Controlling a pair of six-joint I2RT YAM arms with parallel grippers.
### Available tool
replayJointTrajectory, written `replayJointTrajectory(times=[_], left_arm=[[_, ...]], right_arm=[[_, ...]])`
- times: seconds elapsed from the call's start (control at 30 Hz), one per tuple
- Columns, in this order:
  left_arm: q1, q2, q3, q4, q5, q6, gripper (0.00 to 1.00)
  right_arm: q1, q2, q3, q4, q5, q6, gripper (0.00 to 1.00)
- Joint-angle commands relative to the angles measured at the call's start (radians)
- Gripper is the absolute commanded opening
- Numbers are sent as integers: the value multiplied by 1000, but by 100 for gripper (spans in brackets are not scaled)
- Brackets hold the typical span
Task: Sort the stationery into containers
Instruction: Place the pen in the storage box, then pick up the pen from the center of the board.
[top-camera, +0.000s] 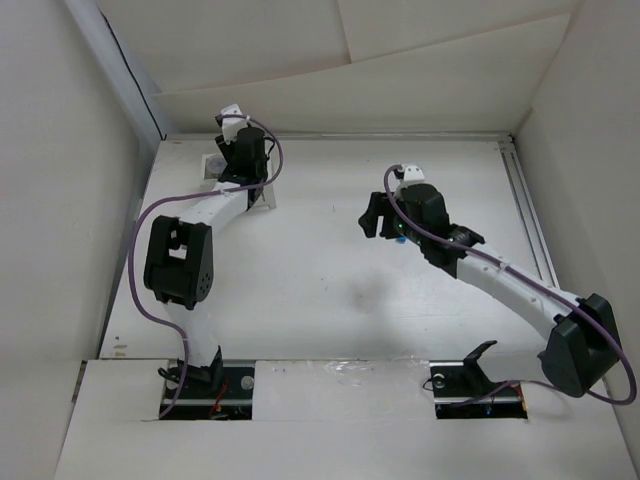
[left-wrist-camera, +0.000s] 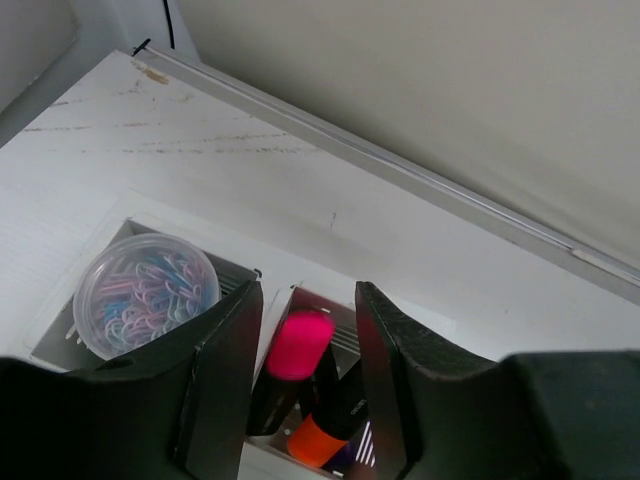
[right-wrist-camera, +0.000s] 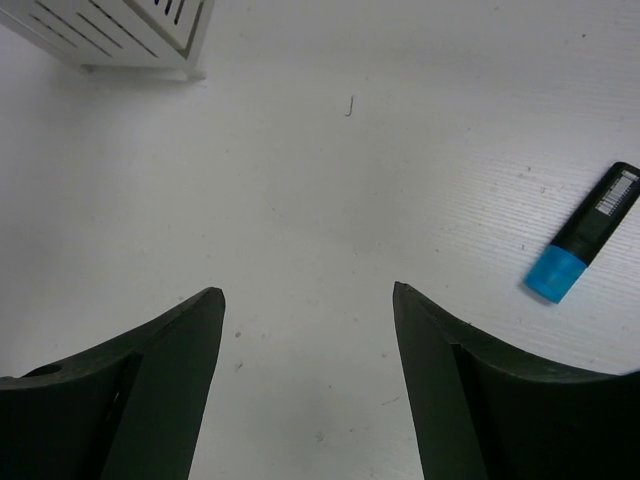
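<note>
The white two-compartment box (left-wrist-camera: 200, 246) stands at the table's far left (top-camera: 214, 164). Its left compartment holds a round translucent tub of coloured paper clips (left-wrist-camera: 145, 293). Its right compartment holds a pink-capped highlighter (left-wrist-camera: 296, 345), an orange-capped one (left-wrist-camera: 320, 440) and a glimpse of purple. My left gripper (left-wrist-camera: 305, 290) hangs open just above the right compartment, its fingers either side of the pink cap with a gap showing. My right gripper (right-wrist-camera: 308, 292) is open and empty over bare table at mid-right (top-camera: 373, 215). A blue-capped highlighter (right-wrist-camera: 585, 235) lies on the table to its right.
A corner of the slotted box (right-wrist-camera: 120, 35) shows at the upper left of the right wrist view. A metal rail (left-wrist-camera: 400, 170) runs along the table's far edge below the back wall. White walls enclose the table on three sides.
</note>
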Motion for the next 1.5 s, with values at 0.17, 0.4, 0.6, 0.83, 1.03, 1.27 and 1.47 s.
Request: replayJointTrajectory(times=[0.17, 0.4, 0.6, 0.83, 1.03, 1.27, 1.47], left_arm=[[2, -86, -27, 59, 44, -14, 42], [-22, -201, -84, 71, 165, -122, 40], [-130, -285, -171, 127, 222, -185, 39], [-309, -350, -317, 206, 316, -242, 40], [-355, -359, -374, 206, 440, -300, 40], [-355, -425, -467, 252, 503, -319, 40], [-355, -425, -489, 262, 535, -310, 40]], right_arm=[[-69, 10, -16, 44, 50, 47, 79], [-117, 65, -7, -8, 143, 101, 83], [-144, 162, 19, -51, 237, 151, 84], [-219, 193, 19, -64, 245, 197, 80], [-241, 298, 28, -55, 185, 219, 75], [-252, 366, 59, -35, 139, 242, 71], [-252, 432, 91, -35, 139, 251, 69]])
